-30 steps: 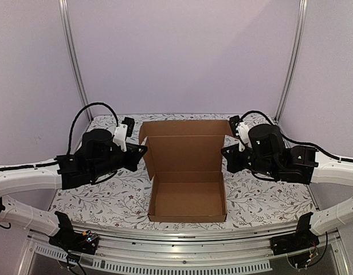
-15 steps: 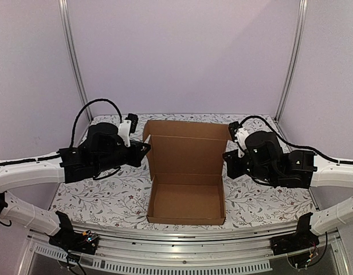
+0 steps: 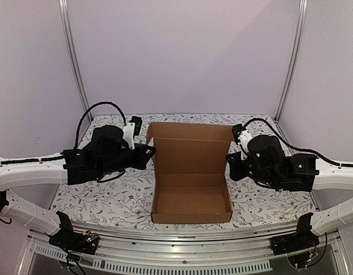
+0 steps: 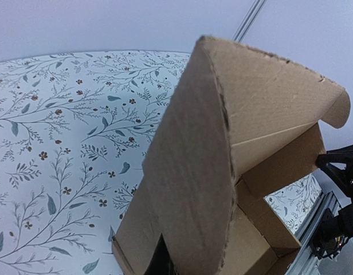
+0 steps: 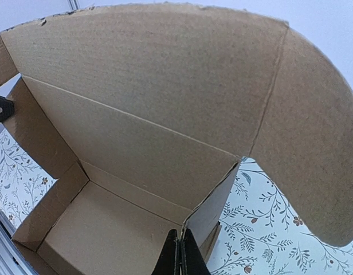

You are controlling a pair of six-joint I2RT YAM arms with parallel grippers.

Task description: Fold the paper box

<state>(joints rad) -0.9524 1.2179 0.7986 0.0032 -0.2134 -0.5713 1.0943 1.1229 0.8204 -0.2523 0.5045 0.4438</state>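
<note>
**Shut grippers flank the half-folded paper box, lid upright between them**

Our left gripper (image 3: 148,153) and right gripper (image 3: 228,162) are both pinched closed, and we see nothing held. The paper box (image 3: 191,197) sits between the two tips, with its formed tray on the side toward our bases. We judge that an uneven push from one side could skid or twist this light box, or crumple the curved lid flap (image 5: 314,149) instead of tucking it. Outboard of each gripper the table (image 3: 102,197) lies open. Toward our bases the tray's front wall is near the table edge, leaving little room.
</note>
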